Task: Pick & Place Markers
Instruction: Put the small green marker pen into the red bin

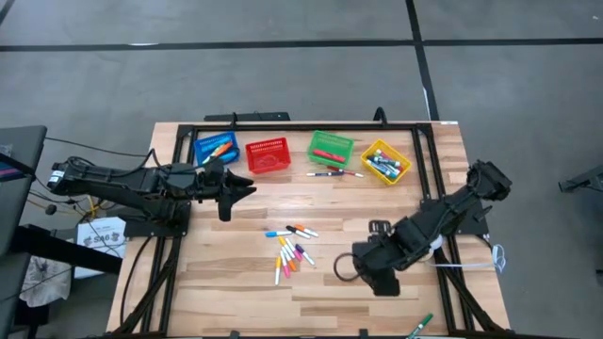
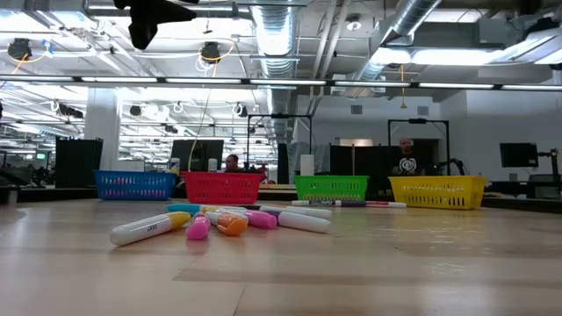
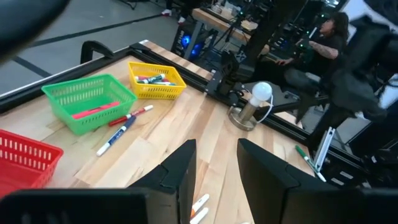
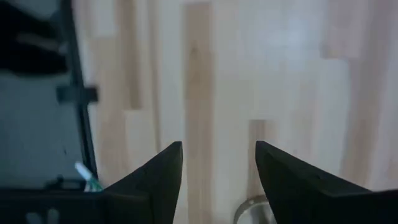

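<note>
Several markers [image 1: 292, 250] lie in a loose heap on the wooden table's middle; the low view shows them as a row [image 2: 219, 223]. Two more markers [image 1: 334, 172] lie in front of the green basket [image 1: 331, 147]. My left gripper [image 1: 237, 191] hangs open above the table, left of the heap and pointing toward the right edge, nothing between its fingers [image 3: 214, 168]. My right gripper [image 1: 363, 268] points down over bare wood to the right of the heap, open and empty [image 4: 217, 162].
Blue [image 1: 215, 149], red [image 1: 268, 155] and yellow [image 1: 386, 162] baskets stand beside the green one along the far side, some holding markers. A small round metal stand [image 3: 252, 106] sits near the right arm. A green marker [image 1: 421, 325] lies at the near right corner.
</note>
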